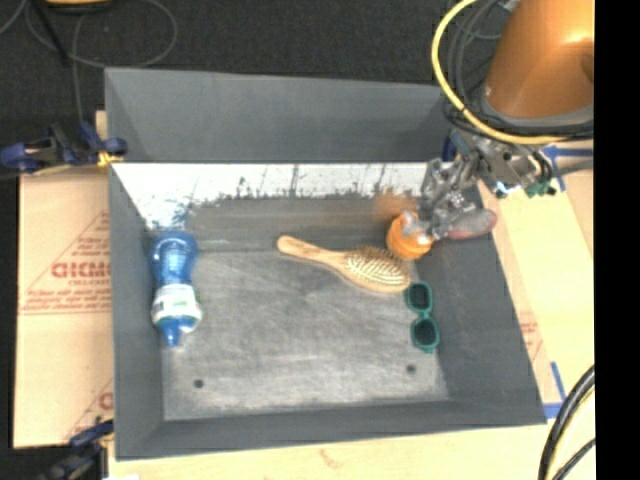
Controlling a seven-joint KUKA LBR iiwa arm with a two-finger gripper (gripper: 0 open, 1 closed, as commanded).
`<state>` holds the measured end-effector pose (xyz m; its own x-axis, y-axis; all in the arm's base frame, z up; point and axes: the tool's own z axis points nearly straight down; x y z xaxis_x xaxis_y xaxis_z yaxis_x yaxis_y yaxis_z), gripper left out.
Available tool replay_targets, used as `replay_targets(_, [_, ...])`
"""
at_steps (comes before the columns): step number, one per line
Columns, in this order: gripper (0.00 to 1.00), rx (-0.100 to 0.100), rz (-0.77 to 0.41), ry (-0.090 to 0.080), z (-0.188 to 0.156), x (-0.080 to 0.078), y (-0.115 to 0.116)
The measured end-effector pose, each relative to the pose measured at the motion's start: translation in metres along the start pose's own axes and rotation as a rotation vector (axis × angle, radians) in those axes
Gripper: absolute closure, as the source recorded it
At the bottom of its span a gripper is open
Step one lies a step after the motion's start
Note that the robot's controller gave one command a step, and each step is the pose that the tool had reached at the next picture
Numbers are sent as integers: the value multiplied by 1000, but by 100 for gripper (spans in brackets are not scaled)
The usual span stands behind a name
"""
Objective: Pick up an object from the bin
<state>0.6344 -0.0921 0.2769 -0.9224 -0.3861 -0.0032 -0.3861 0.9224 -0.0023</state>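
My gripper (436,220) hangs low at the bin's right side, near the back wall. A small orange ball-like thing (408,238) sits right at its fingertips, and a pinkish object (472,223) lies just right of them; whether either is gripped cannot be made out. A wooden hairbrush (350,263) lies left of the orange thing, its handle pointing left. Below it, by the right wall, lie green toy glasses (421,317).
A blue plastic bottle (174,288) with a white label lies along the bin's left side. The arm with its orange cover and yellow cable reaches in from the upper right. The bin's floor between bottle and brush is bare.
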Motion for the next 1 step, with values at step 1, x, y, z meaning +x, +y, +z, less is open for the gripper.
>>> replay_targets(1, [100,4,40,-10,-12,-20,34])
